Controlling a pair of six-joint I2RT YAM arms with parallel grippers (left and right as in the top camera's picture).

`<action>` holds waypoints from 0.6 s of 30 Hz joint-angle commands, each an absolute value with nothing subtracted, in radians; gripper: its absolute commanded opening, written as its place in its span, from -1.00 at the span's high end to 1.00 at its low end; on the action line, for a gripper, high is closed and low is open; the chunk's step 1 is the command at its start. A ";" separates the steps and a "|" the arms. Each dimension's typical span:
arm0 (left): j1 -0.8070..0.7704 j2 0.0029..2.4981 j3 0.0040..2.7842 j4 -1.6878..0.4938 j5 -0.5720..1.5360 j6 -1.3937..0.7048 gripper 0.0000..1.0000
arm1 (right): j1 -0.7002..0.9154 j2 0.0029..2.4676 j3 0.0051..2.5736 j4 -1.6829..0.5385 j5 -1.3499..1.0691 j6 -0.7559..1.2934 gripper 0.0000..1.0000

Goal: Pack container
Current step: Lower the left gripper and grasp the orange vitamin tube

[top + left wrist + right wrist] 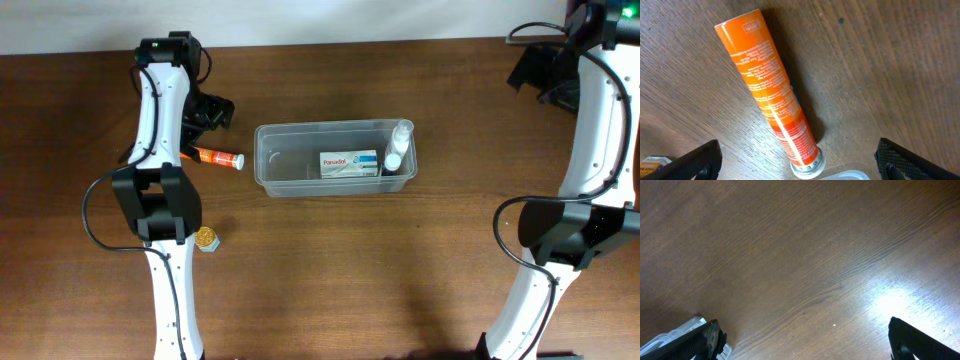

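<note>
The orange tube [772, 95] lies just left of the container [290, 165] at mid-bench, its cap end pointing toward it. The left gripper [800, 162], the nearer one, has its jaws wide and empty and seems to hang straight above the tube.

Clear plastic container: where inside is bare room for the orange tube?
In the clear rectangular plastic container, the left half is bare, between its left wall and the white Panadol box. The right end is crowded: that box and white bottles.
</note>
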State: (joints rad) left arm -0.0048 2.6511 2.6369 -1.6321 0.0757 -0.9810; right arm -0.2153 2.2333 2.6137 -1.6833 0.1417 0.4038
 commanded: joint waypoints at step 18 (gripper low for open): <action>0.000 2.754 2.648 -1.659 0.027 -0.915 -0.65 | -0.216 2.217 2.626 -1.684 0.154 0.401 -0.97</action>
